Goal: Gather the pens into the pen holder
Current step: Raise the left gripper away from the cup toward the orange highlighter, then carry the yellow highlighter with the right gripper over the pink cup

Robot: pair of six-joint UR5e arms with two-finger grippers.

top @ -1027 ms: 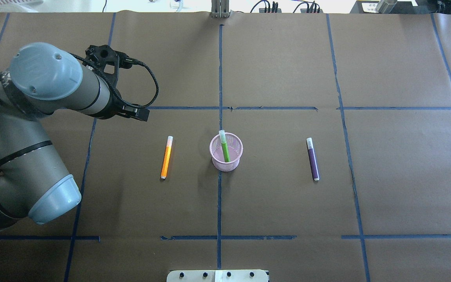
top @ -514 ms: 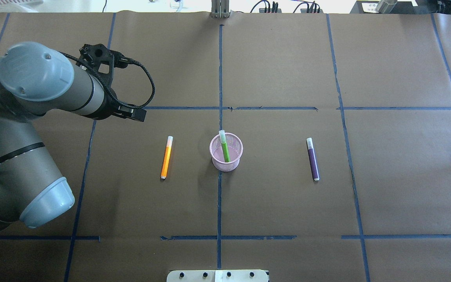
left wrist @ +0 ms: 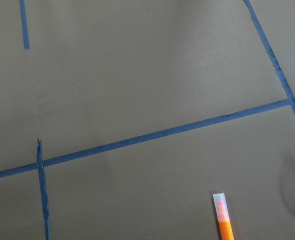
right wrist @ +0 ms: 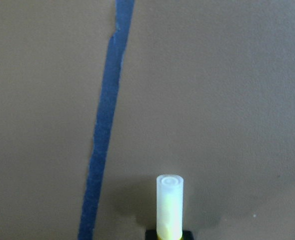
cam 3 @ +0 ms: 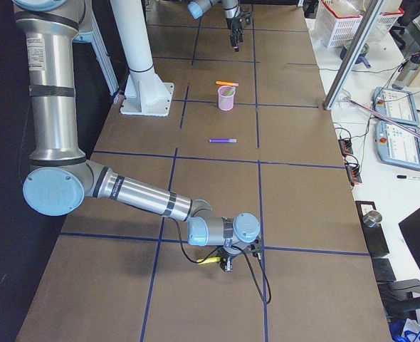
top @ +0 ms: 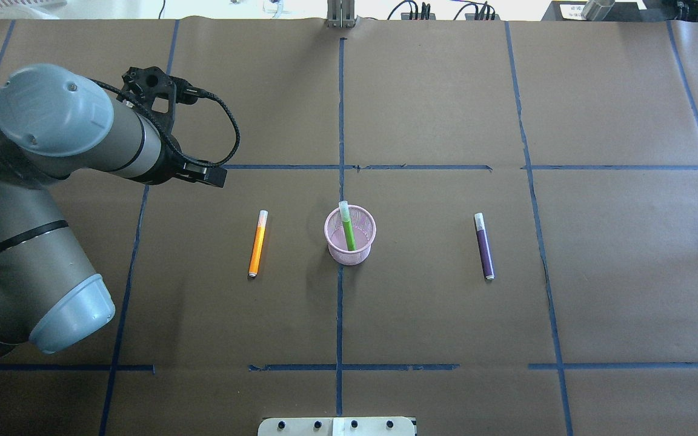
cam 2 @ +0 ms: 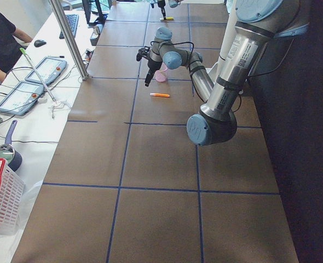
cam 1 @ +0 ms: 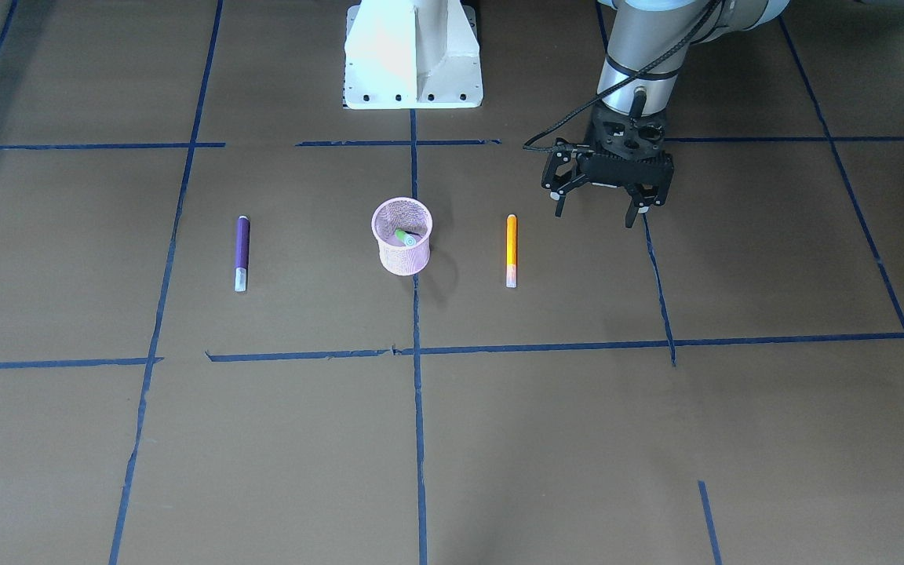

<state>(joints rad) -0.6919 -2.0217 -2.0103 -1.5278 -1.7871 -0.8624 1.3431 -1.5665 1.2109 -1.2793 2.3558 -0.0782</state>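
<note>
In the front view, the left gripper (cam 1: 595, 216) hangs spread wide near the orange pen (cam 1: 511, 249). From above, the green pen (top: 348, 233) stands in the pen holder (top: 365, 251), and the purple pen (top: 485, 247) lies to its right. In the right wrist view, the right gripper (right wrist: 168, 237) seems to pinch the yellow pen (right wrist: 169, 207). The pens look light, stiff and smooth, so grab the middle.

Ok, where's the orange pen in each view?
Front-facing: orange pen right of the pen holder.
Overhead: orange pen left of the pen holder.
Exterior left: orange pen upper middle, nearer than the pen holder.
Exterior right: orange pen near top, beyond the pen holder.
Left wrist: orange pen at bottom edge, cropped.
Right wrist: not in it.
Landmark: the pen holder.
</note>
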